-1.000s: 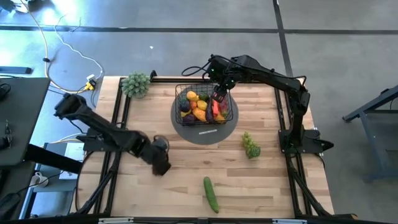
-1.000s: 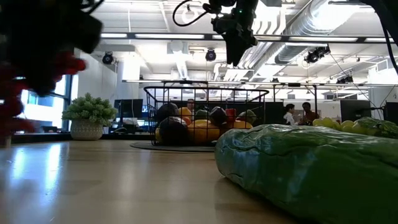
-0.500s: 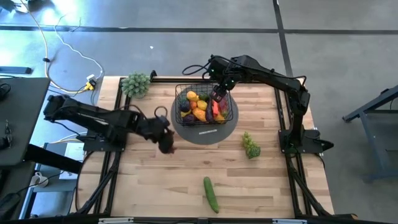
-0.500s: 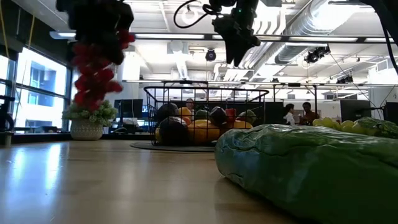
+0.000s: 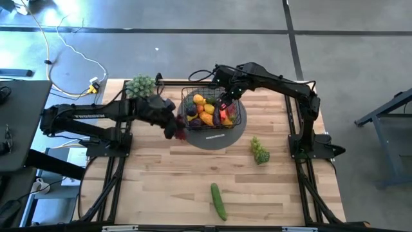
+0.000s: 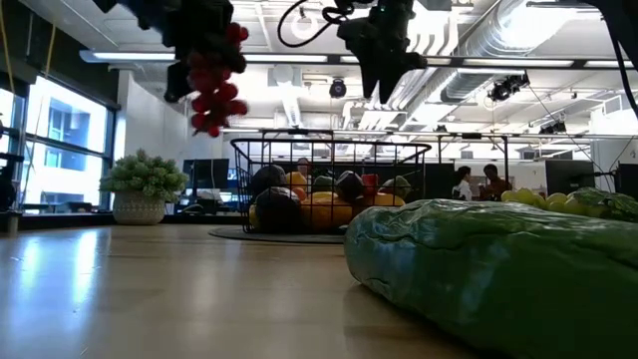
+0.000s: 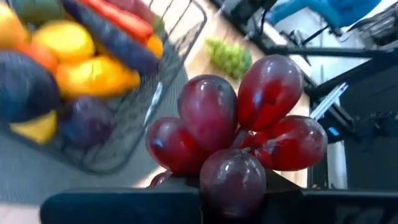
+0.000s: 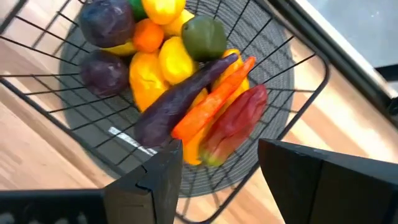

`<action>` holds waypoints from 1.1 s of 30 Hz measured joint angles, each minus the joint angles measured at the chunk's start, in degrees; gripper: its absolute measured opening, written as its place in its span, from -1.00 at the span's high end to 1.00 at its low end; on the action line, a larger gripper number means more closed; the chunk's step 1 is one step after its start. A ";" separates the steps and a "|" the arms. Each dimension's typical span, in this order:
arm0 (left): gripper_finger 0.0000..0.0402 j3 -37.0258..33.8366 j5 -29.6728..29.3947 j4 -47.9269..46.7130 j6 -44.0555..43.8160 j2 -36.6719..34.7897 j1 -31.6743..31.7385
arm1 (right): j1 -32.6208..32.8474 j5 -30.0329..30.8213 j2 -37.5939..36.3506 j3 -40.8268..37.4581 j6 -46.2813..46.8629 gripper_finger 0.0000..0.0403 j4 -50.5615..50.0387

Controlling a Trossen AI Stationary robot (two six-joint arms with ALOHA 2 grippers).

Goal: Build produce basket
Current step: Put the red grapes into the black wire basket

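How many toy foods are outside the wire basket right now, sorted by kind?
red grapes: 1 bunch, held in the air by the left gripper
green grapes: 1 bunch
cucumber: 1
Total: 3 outside the basket; the right gripper hovers open over it.

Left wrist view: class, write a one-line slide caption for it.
Left tool carries red grapes beside the basket of produce.
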 joint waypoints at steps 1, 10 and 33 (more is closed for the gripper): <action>0.94 0.00 0.97 0.79 1.02 0.00 1.22 | 0.47 0.00 0.00 0.01 1.13 0.06 0.00; 0.94 0.00 2.29 10.16 5.83 0.00 10.98 | 4.12 0.04 0.00 0.02 11.35 0.06 0.02; 0.94 0.00 1.42 22.83 1.20 10.64 16.47 | 7.91 1.64 0.00 0.01 24.54 0.06 -0.43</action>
